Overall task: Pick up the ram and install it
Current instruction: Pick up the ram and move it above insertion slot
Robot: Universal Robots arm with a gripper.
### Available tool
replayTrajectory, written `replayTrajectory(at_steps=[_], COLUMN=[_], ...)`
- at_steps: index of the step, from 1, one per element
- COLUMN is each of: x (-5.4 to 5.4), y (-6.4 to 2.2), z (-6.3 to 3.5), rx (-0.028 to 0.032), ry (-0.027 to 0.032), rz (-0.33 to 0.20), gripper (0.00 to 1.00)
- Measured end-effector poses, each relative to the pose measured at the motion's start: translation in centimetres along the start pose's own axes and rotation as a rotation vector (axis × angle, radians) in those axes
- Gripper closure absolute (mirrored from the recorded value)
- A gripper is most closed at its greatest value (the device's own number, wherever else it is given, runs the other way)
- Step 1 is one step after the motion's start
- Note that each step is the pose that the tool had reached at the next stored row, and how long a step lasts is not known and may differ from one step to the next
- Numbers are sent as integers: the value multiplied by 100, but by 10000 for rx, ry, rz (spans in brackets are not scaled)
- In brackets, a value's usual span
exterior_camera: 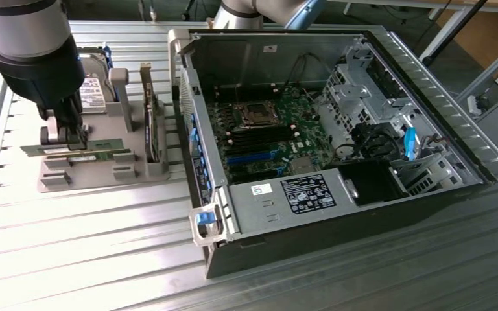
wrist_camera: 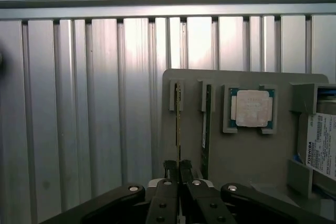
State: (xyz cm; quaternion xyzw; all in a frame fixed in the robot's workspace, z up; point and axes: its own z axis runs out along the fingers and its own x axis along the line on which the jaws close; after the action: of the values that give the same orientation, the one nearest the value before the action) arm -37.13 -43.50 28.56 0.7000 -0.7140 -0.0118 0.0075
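Thin green ram stick is held on edge above its slot, and the black gripper is pinched tight around its middle. A twin green stick sits just beside it, then a square silver CPU chip, both in the grey plastic holder tray. That tray lies on the ribbed aluminium table, at the exterior view's left. Centre-right, the open black computer case shows its green motherboard.

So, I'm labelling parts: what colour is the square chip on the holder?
The chip is silver with a green rim; wrist view.
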Motion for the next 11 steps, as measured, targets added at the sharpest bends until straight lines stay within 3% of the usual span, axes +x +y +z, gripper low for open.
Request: replayTrajectory(at_steps=[11], x=[-1], y=[6], z=[-204], rx=[0], ry=[0], rz=[0], gripper=[88])
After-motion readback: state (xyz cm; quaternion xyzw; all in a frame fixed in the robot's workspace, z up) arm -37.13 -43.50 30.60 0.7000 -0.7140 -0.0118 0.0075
